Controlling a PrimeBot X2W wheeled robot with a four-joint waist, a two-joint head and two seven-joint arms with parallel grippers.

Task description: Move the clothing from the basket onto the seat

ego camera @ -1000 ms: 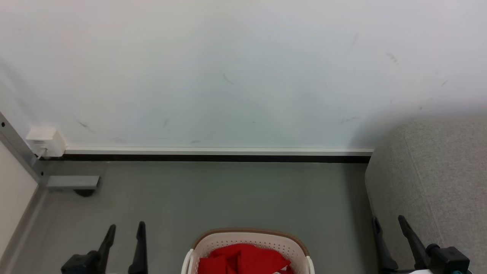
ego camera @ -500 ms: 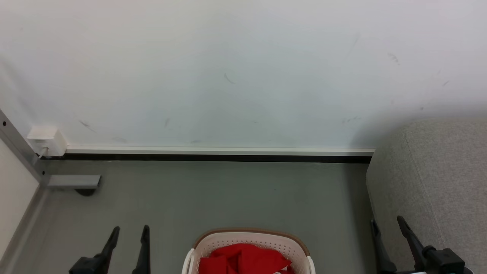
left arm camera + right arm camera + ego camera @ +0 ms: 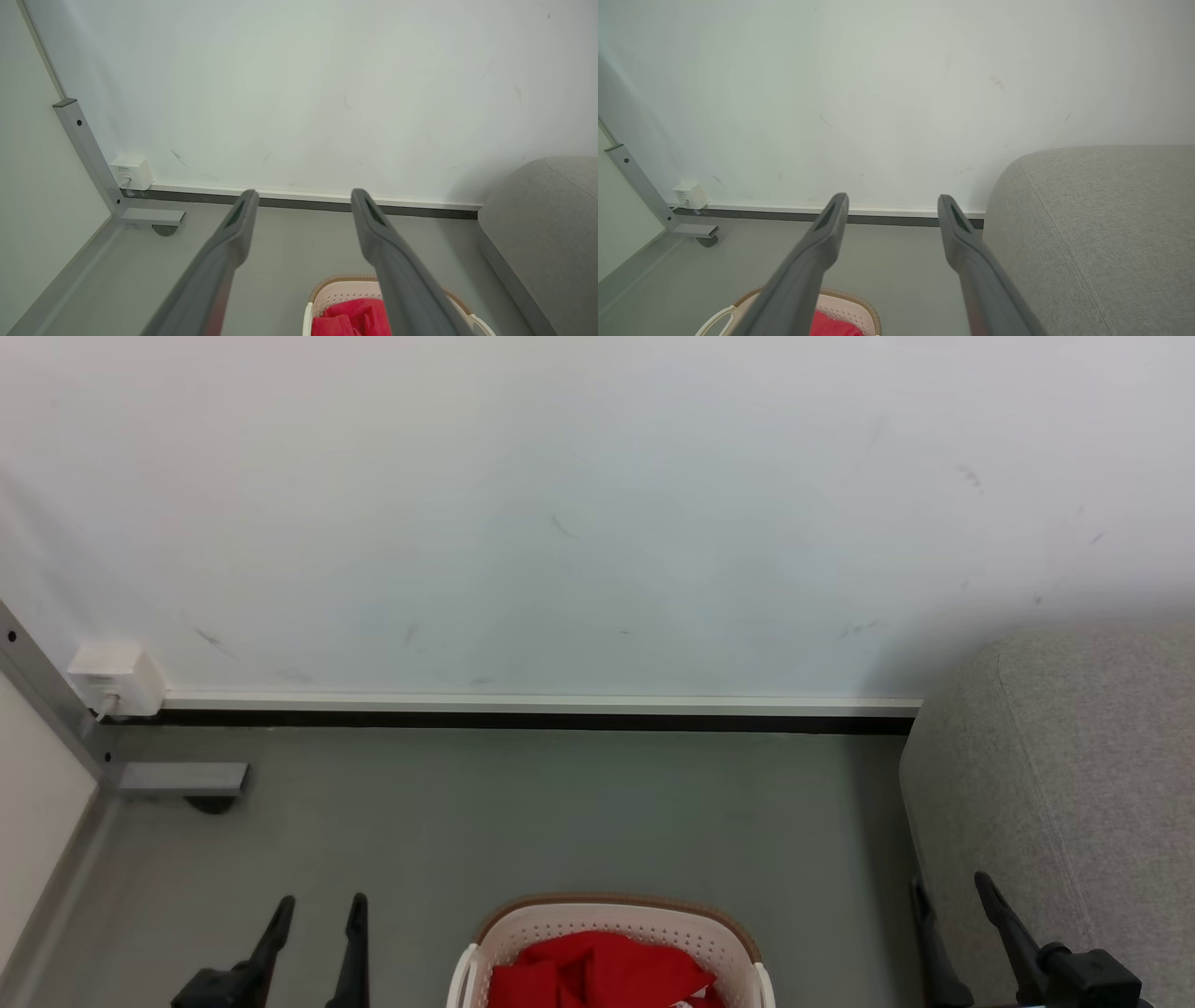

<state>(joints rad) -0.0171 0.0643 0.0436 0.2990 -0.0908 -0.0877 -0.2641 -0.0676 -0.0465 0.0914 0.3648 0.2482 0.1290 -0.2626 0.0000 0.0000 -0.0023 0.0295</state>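
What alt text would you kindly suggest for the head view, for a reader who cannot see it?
A white laundry basket holding red clothing sits on the grey floor at the bottom centre. The open left gripper and open right gripper flank it, both empty, and a grey sofa stands at the right edge.

The scuffed white wall (image 3: 597,504) and cream-white perforated plastic basket (image 3: 560,930) are looked down on from the head; both are shared by the forward-facing wrist views.

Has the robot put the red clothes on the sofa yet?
Nothing looks done yet: the red clothes lie in the basket, and the sofa part in view is bare. The left hand and right hand are open and empty. All the moving is left.
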